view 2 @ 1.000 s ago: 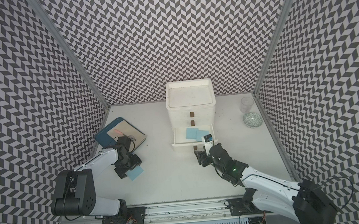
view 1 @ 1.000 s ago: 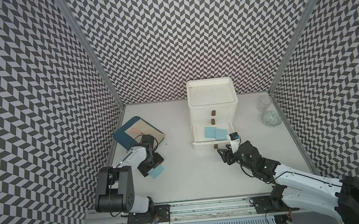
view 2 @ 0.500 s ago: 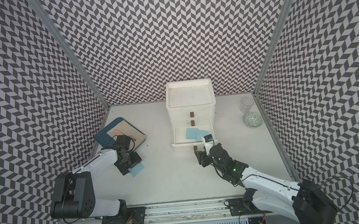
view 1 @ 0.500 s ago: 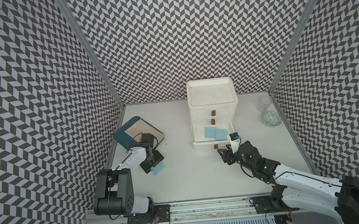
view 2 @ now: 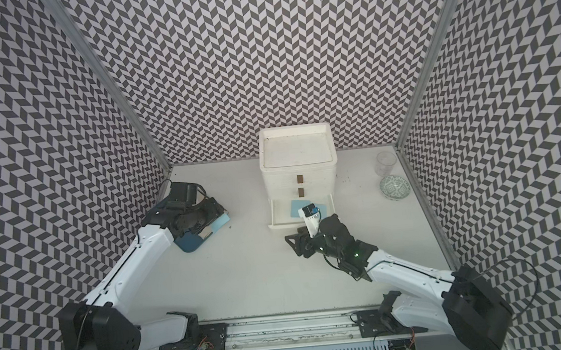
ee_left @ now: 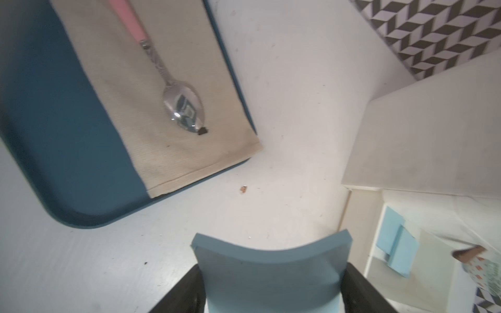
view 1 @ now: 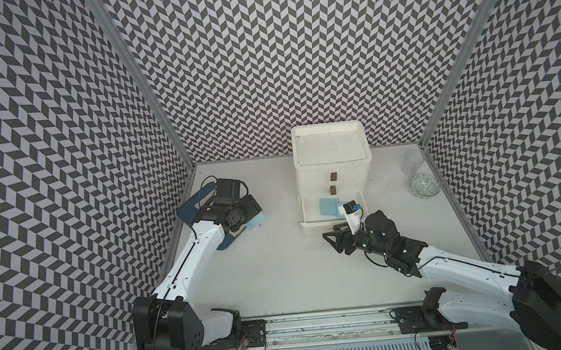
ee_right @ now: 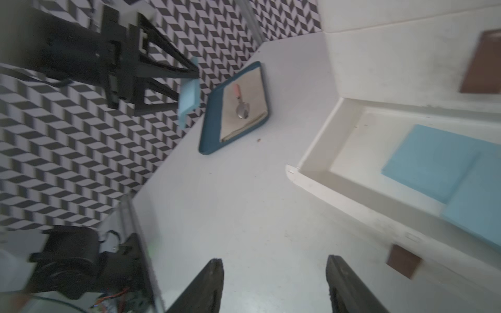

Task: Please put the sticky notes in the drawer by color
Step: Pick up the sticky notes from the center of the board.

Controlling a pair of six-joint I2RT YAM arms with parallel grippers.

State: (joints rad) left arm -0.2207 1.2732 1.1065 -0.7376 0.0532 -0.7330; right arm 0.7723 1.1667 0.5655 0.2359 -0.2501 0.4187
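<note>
1. Pale blue square paper sticky note [ee_left: 271, 273]: pinched between the black fingers [ee_left: 187, 287] of the left hand [ee_left: 272, 267]. The sheet is bowed into an arc across the grip. It is raised off the white surface [view 1: 280, 269].
2. In both top views (12 o'clock = back wall) this note [view 1: 254, 218] sits at about 9 o'clock of the open drawer, well apart from it. It overlaps the tray's 3 o'clock edge.
3. White plastic three-drawer box [view 1: 349, 180] with rimmed top: stands at 12 o'clock on the surface, by the back wall. Its two upper drawers are closed.
4. Bottom drawer [ee_right: 352, 200] is pulled out toward 6 o'clock. Two pale blue sticky notes [ee_right: 428, 160] lie flat inside, one overlapping the other.
5. Right hand [ee_right: 273, 258]: fingers spread apart with nothing between them, only bare surface showing in the gap.
6. In a top view the right hand [view 1: 336, 236] sits just beside the drawer front, at about 5 o'clock of it. The drawer's small dark brown rectangular handle [ee_right: 404, 264] is close by; I cannot tell whether they touch.
7. Dark blue plastic tray [ee_left: 67, 135]: at 9 to 10 o'clock on the surface, near the side wall.
8. On the tray lies a beige cloth sheet [ee_left: 189, 151], one corner lapping over the tray rim. A metal spoon with a pink handle [ee_left: 183, 108] rests on the cloth.
9. Clear drinking glass [view 1: 413, 161] and green-patterned round bowl [view 1: 424, 185]: at 2 o'clock by the other side wall, close together, the glass behind the bowl.
</note>
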